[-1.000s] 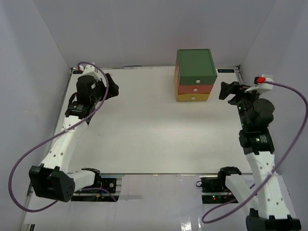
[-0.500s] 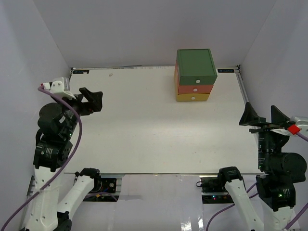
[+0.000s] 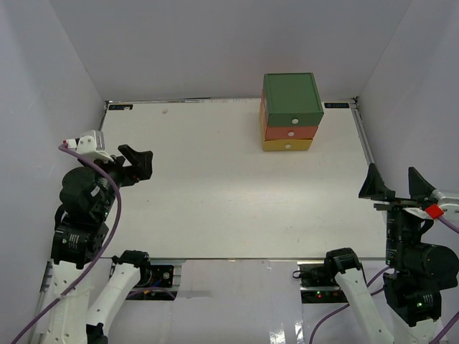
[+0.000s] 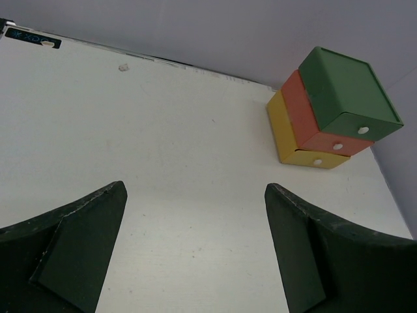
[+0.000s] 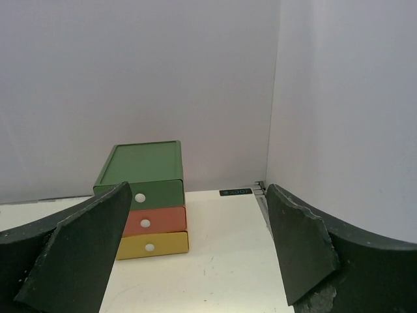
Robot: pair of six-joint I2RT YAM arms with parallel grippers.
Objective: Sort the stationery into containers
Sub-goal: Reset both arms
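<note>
Both arms are now sitting drawn back toward the near edge, where a second ago they were reaching far up the table. The left gripper (image 3: 136,158) is hanging over the left side of the white table (image 3: 229,208), having shifted only slightly in the last half second. The right gripper (image 3: 393,173) is hovering past the table's right edge, a touch nearer than it was half a second ago. The drawer unit has not moved.

A small dark label (image 4: 29,39) with light lettering is showing at the far left corner of the table, and a similar label (image 5: 235,192) at the far right corner. Both are too small to read.

The drawer unit (image 3: 290,122) is standing at the far right of the table, well apart from both grippers. Its green drawer (image 3: 290,97) is lying over the orange drawer (image 3: 272,133), which is lying over the yellow drawer (image 3: 272,145). Each is showing a white round knob, and all three are pushed shut, so their contents are hidden.

The left gripper's fingers (image 4: 78,248) are standing spread wide with nothing between them. The right gripper's fingers (image 5: 85,254) are spread wide as well, framing the drawer unit from afar and holding nothing.
</note>
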